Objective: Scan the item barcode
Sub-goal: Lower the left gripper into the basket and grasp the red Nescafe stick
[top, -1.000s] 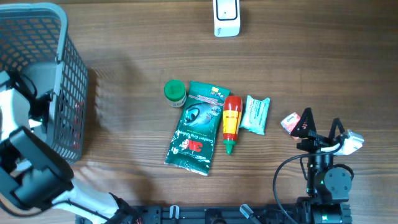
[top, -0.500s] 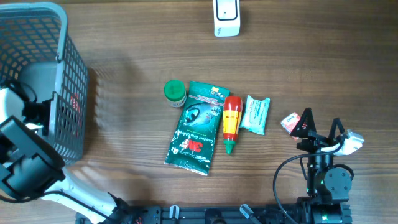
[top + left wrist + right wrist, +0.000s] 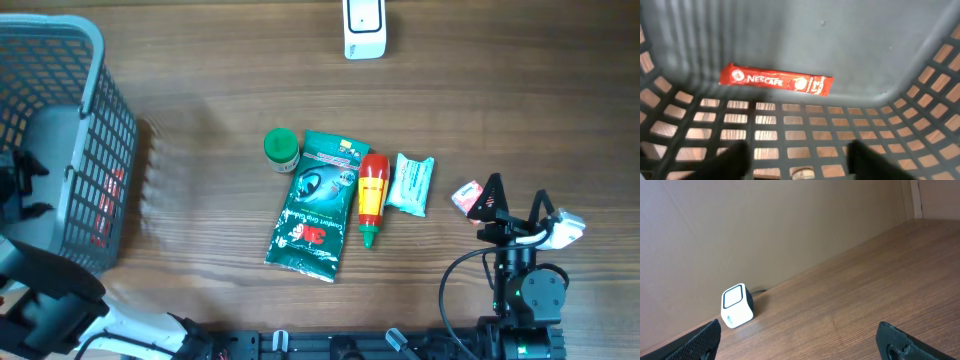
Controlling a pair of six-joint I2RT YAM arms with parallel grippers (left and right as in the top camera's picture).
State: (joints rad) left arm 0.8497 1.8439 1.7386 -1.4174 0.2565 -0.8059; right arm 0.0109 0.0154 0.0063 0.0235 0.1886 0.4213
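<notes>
The Nescafe sachet point(image 3: 775, 82) is left on the basket point(image 3: 850, 40) floor, the left gripper point(image 3: 800, 157) withdrawn with jaws parted and empty, the right gripper point(image 3: 800, 342) held wide: one item is judged finished.

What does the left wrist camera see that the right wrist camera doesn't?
Only the left wrist view shows the inside of the grey basket, with a red coffee stick lying on its floor. Only the right wrist view shows the white scanner standing near a brown wall. Both show the wooden table, on the left only through the basket's holes. Both also show their own hand at the bottom, the left hand and the right hand, fingers apart and holding nothing.
</notes>
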